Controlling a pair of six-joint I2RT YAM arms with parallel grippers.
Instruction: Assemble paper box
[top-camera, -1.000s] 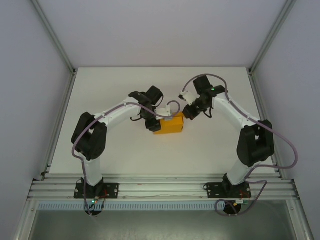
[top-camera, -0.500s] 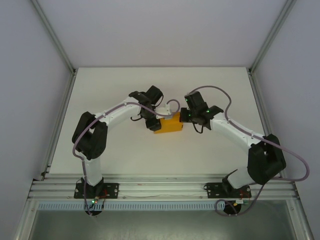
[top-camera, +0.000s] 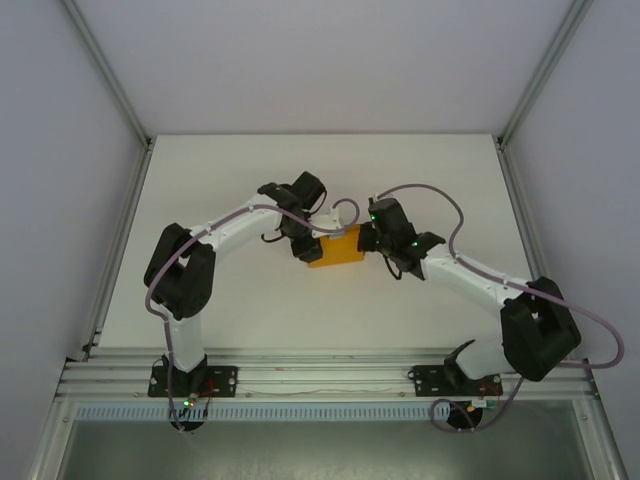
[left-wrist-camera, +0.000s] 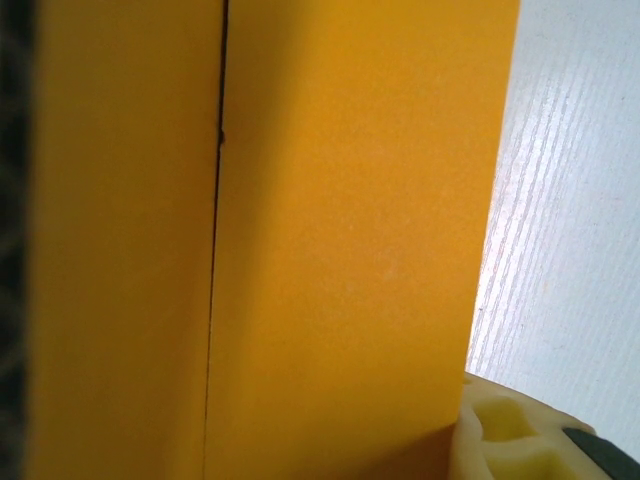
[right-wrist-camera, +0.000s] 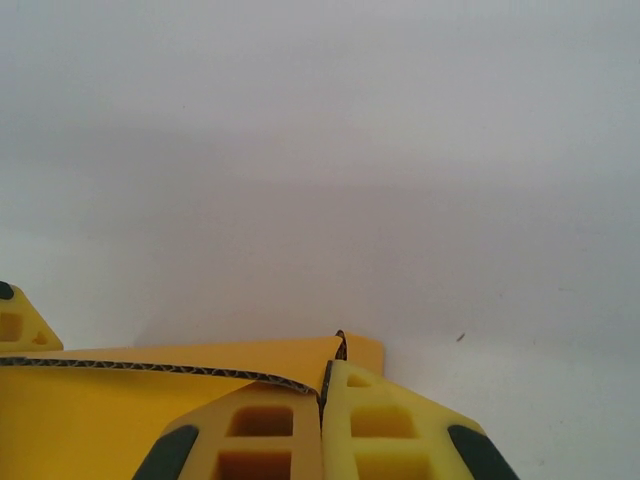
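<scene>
The paper box (top-camera: 338, 250) is a small bright orange carton lying on the white table near the middle. My left gripper (top-camera: 312, 248) holds its left end; in the left wrist view the orange card (left-wrist-camera: 350, 250) sits between my fingers, one pale fingertip (left-wrist-camera: 510, 440) showing at lower right. My right gripper (top-camera: 364, 238) is at the box's right end. In the right wrist view its yellow fingers (right-wrist-camera: 325, 372) are shut together, with a thin corrugated edge of the orange flap (right-wrist-camera: 200, 355) pinched in the seam between them.
The white table (top-camera: 250, 170) is bounded by grey walls and aluminium frame posts (top-camera: 120, 100) on both sides, with a rail (top-camera: 320, 372) along the near edge. Both arms' cables loop close above the box.
The right arm has turned its gripper while keeping it at the box's right end. The left arm and the box have stayed put.
</scene>
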